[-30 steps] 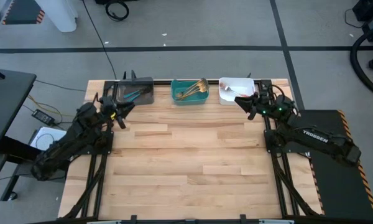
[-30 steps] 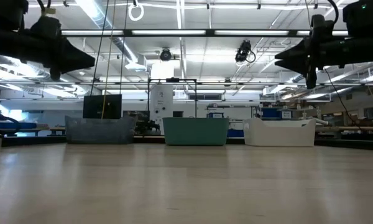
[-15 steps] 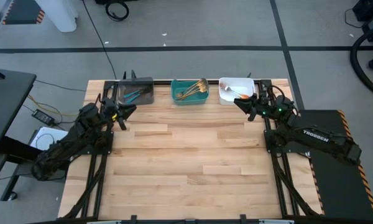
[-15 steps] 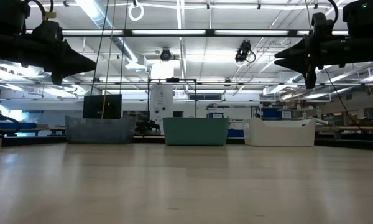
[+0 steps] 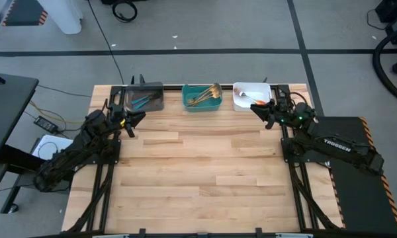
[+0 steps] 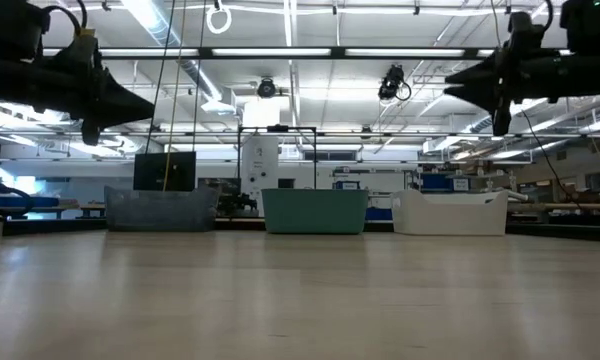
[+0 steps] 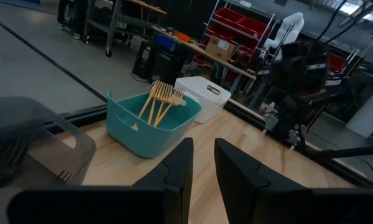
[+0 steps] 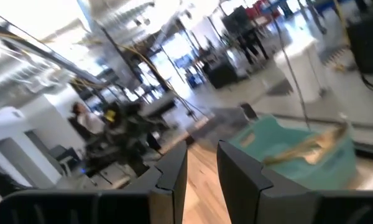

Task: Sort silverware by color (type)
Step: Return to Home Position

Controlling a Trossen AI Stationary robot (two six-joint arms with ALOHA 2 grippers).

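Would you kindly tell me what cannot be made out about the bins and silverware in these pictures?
Low view: the walls of the grey bin, teal bin and white bin hide everything inside.
High view: the silverware in each bin is too small to count.
Left wrist view: the grey bin is blurred; the white bin's wall hides its contents.
Right wrist view: blur smears the gold forks.

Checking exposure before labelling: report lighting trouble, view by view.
High view: even light, the gold forks in the green bin show plainly. Low view: ceiling lamps backlight the left gripper and right gripper into silhouettes. Right wrist view: glare floods the ceiling.
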